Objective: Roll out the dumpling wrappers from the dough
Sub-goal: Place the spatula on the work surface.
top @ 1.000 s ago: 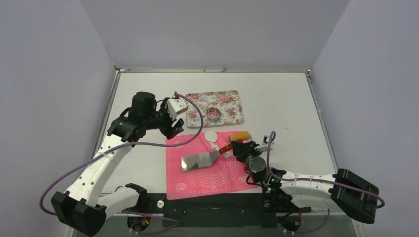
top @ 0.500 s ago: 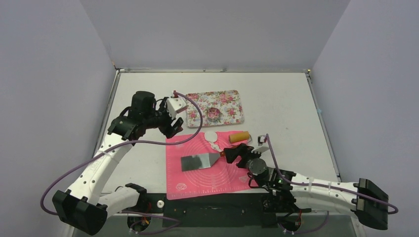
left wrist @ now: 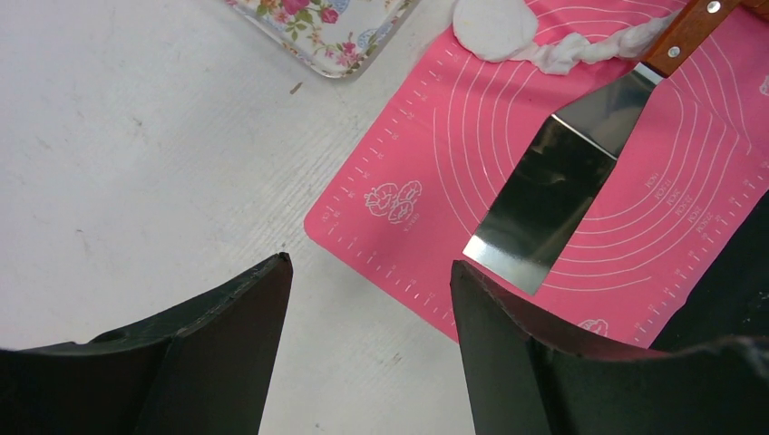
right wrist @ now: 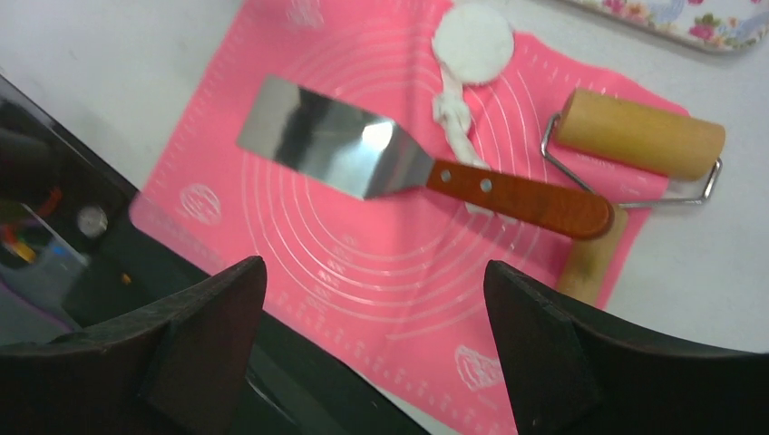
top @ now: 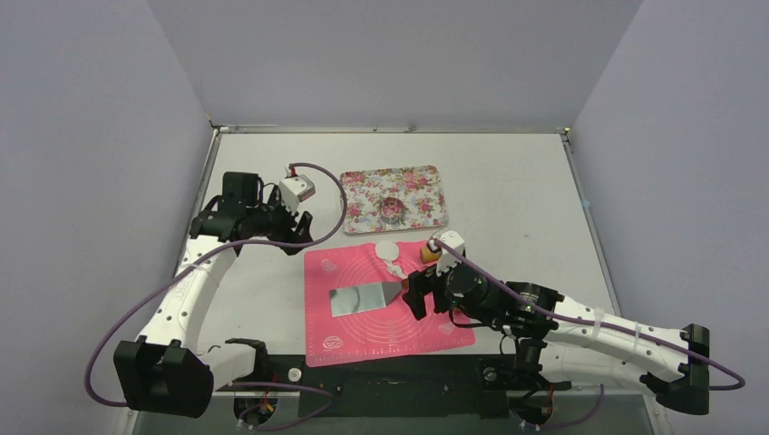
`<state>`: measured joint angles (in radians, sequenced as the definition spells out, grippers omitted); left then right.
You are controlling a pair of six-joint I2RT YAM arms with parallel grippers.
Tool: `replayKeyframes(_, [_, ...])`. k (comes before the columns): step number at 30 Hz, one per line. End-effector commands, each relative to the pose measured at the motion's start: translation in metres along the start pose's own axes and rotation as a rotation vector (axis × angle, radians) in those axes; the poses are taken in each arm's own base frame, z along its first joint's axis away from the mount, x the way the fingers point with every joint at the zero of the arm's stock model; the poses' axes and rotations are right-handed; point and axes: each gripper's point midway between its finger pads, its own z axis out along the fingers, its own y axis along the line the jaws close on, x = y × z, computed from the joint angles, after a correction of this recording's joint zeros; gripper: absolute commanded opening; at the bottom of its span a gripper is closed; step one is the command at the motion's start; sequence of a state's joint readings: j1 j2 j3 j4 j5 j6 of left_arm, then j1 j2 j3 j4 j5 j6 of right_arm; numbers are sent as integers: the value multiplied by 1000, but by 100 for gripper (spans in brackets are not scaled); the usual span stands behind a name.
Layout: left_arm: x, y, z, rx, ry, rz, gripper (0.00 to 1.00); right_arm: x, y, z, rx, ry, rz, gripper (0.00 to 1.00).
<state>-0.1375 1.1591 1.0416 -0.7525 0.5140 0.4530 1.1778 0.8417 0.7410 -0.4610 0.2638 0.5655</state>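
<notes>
Left gripper (left wrist: 370, 272) hovers over the tabletop (left wrist: 136, 163) beside the pink mat (top: 381, 333), jaws wide and empty, and right gripper (right wrist: 372, 299) hangs likewise above the loose spatula (right wrist: 326, 149); one dumpling wrapper (right wrist: 472, 43) lies at the mat's far edge touching a twisted dough (right wrist: 451, 109) scrap, probably awaiting transfer to the tray (top: 363, 195).

Spatula (top: 363, 297) on mat (top: 381, 340), wrapper (top: 387, 249) behind it, tray (top: 423, 214) farther back

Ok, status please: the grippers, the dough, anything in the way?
Left gripper open, empty; right gripper open, empty above the mat. One round wrapper cut, ragged dough strip beside it. Spatula handle lies across the strip.
</notes>
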Motion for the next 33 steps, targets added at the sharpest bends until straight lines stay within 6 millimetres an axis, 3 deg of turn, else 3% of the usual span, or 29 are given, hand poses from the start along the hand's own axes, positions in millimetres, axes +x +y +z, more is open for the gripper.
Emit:
replayKeyframes(1, [-10, -9, -5, 54, -48, 3, 63, 4, 5, -18, -87, 119, -241, 87])
replayKeyframes(2, [-8, -9, -5, 56, -46, -2, 63, -19, 15, -25, -132, 78, -283, 89])
replayKeyframes(4, [1, -8, -5, 60, -25, -7, 63, -43, 22, -29, -181, 65, -420, 90])
replayKeyframes(8, [21, 2, -7, 32, 39, -64, 63, -63, 14, -10, -175, 79, -603, 90])
replayKeyframes(11, [33, 6, -4, 33, 100, -102, 63, -51, 13, 4, -232, 180, -687, 89])
replayKeyframes(15, [58, 13, 5, 24, 220, -163, 63, -14, -26, 11, -212, 394, -905, 87])
replayKeyframes(16, [65, 18, 4, -1, 261, -171, 63, -16, -36, 14, -171, 410, -945, 86])
replayKeyframes(18, [76, 30, 5, -56, 321, -187, 63, -30, -55, 21, -144, 415, -858, 86])
replayKeyframes(20, [73, 49, 4, -134, 326, -228, 63, -66, -60, 27, -166, 331, -663, 85])
replayKeyframes(21, [68, 60, 5, -160, 322, -255, 63, -98, -60, 33, -154, 248, -584, 84])
replayKeyframes(22, [72, 67, 12, -173, 348, -318, 63, -120, -81, 33, -94, 202, -398, 83])
replayKeyframes(23, [61, 76, 15, -191, 331, -339, 63, -149, -93, 39, -42, 133, -320, 82])
replayKeyframes(24, [68, 89, 22, -218, 349, -430, 63, -160, -126, 42, 89, 108, -146, 82])
replayKeyframes(25, [62, 98, 25, -240, 337, -461, 63, -173, -142, 43, 159, 67, -78, 80])
replayKeyframes(26, [67, 104, 35, -258, 350, -537, 63, -173, -176, 44, 294, 59, 46, 79])
replayKeyframes(28, [64, 104, 47, -259, 343, -606, 63, -163, -210, 45, 445, 89, 124, 74])
replayKeyframes(30, [57, 92, 60, -258, 343, -568, 63, -142, -235, 49, 553, 149, 143, 69])
replayKeyframes(33, [63, 87, 74, -331, 355, -510, 63, -113, -250, 70, 599, 215, 163, 61])
